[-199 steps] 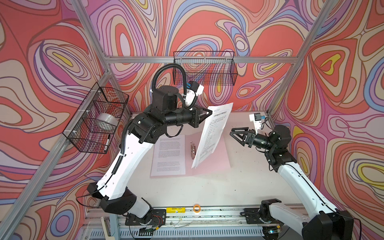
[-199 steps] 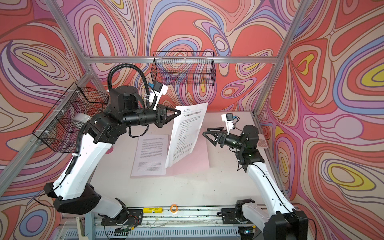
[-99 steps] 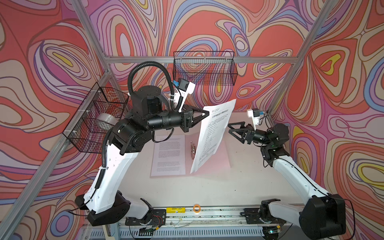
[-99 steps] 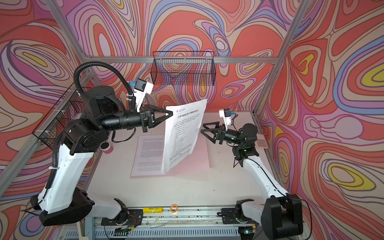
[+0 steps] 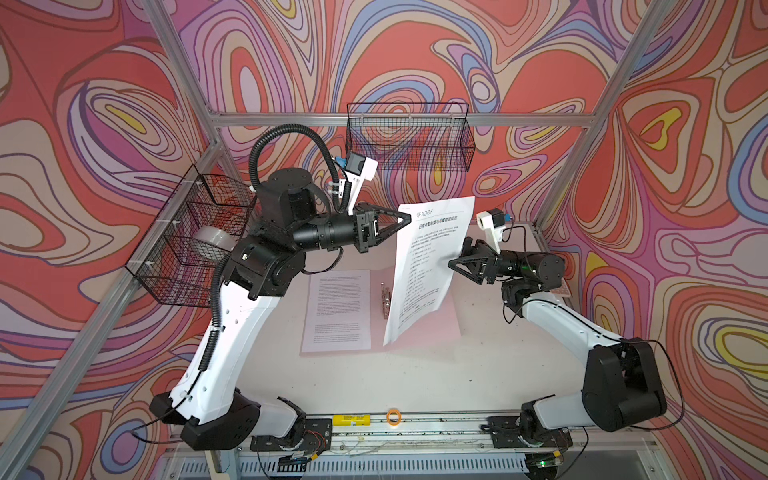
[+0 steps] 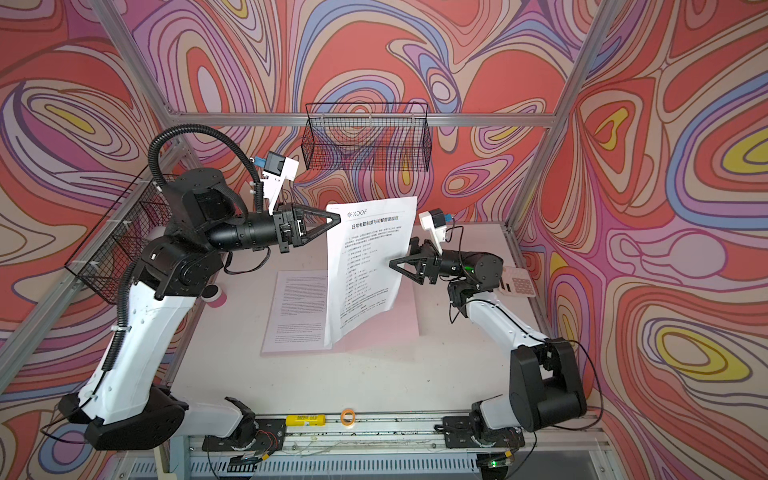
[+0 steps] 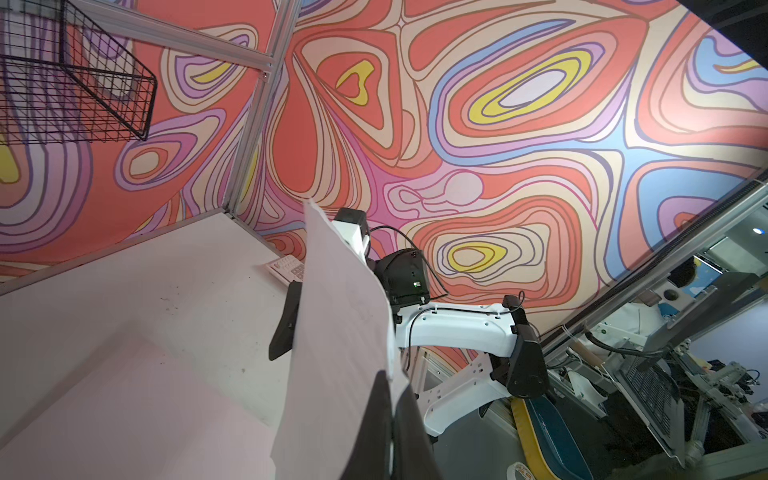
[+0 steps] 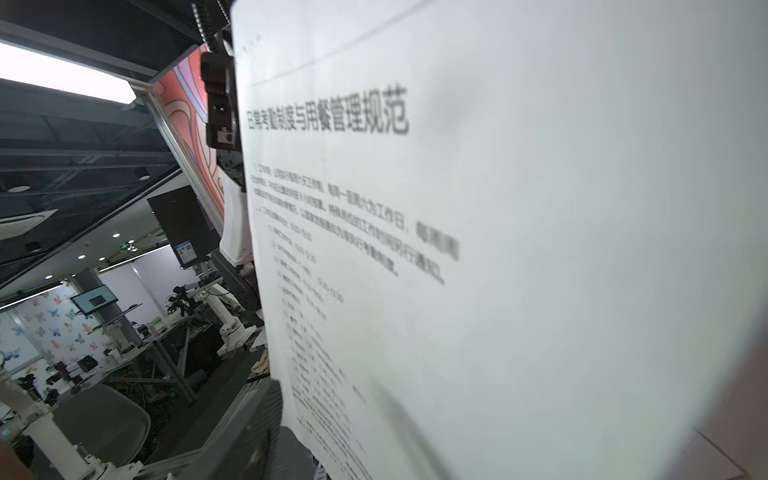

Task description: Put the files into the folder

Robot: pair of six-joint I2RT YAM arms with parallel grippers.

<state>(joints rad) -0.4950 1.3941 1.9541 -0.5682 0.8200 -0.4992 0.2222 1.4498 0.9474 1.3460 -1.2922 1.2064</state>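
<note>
Folder [image 5: 451,326] open, one sheet [image 5: 337,309] inside — pale roll [image 5: 214,239] in basket [image 5: 166,266]

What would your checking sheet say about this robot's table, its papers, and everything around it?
Surface: white table, flat, with small dark specks.
Job's things: pink folder lies open and flat; one printed sheet lies on its left half; headed sheet held upright over it.
Clutter: calculator at the back right; orange ring on the front rail.
Grippers: left tool shut on the headed sheet's top corner; right tool open, jaws either side of its far edge.
Cables: black ribbed hose loops over the left arm; thin wire hangs by the right arm.
Surroundings: swirly walls; wire basket on the back wall; side basket holds a pale roll.
</note>
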